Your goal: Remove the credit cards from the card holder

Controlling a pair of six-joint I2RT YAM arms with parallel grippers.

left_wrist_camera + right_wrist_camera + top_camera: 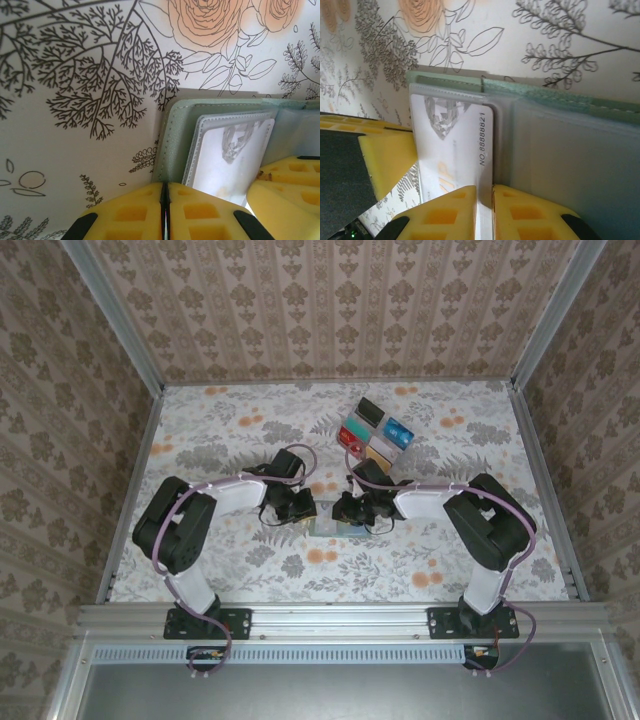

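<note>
Jaws of the right gripper (485,192) were slightly apart over a whitish credit card (455,145) whose long axis ran toward them. Left gripper (165,186) jaws were closed on the edge of the card holder (175,140), lying open on the bench (75,150)

I work in a staged robot test booth, a lab cell dressed like a home: bare aluminium frame posts (115,315) stand at the corners and damask wallpaper (330,300) covers the walls. My left arm (185,530) and right arm (495,525) are bolted to a metal rail (340,618) along a table (220,430) covered in a floral print.
</note>
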